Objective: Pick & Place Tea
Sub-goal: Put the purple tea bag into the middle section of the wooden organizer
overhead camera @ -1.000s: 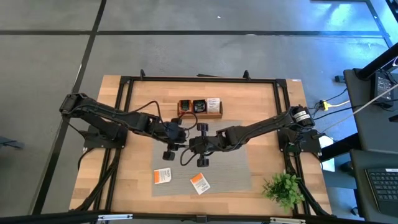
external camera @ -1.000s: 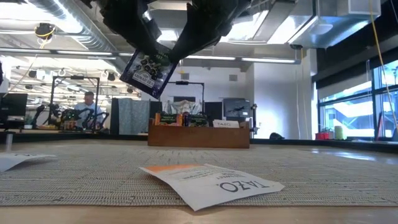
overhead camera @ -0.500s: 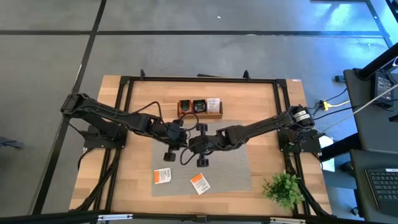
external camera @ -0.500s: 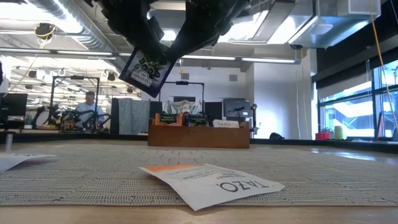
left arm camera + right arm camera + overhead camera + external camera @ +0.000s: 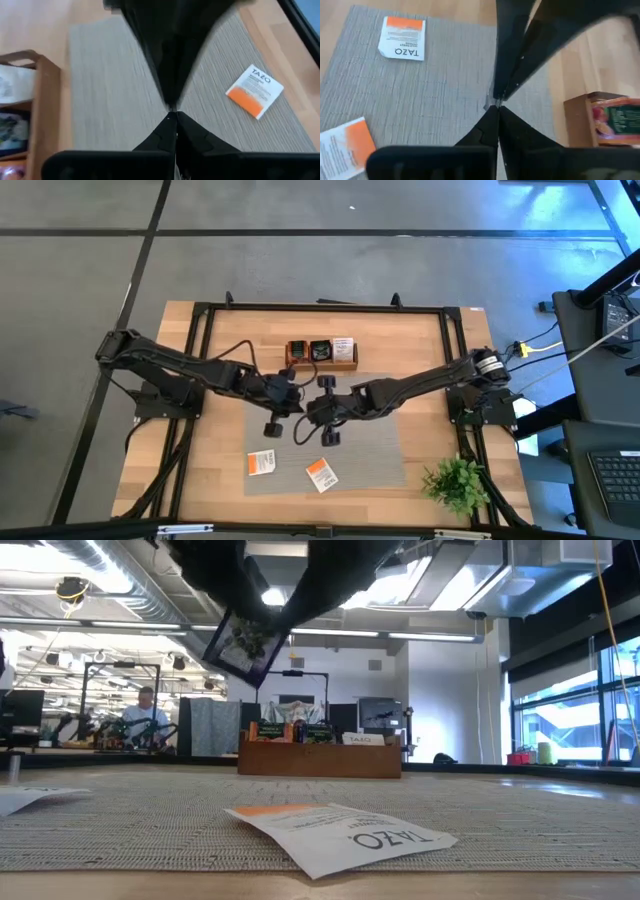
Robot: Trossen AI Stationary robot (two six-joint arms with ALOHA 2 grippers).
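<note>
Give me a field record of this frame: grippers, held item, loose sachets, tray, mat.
left gripper: shut on the dark sachet, above the mat
right gripper: shut on the dark sachet, meeting the left one
dark sachet: in the air, tilted, pinched from both sides
white-and-orange sachets: two flat on the mat
mat: grey, woven
wooden tray: beyond the mat, holds sachets
plant: table corner by the right arm
</note>
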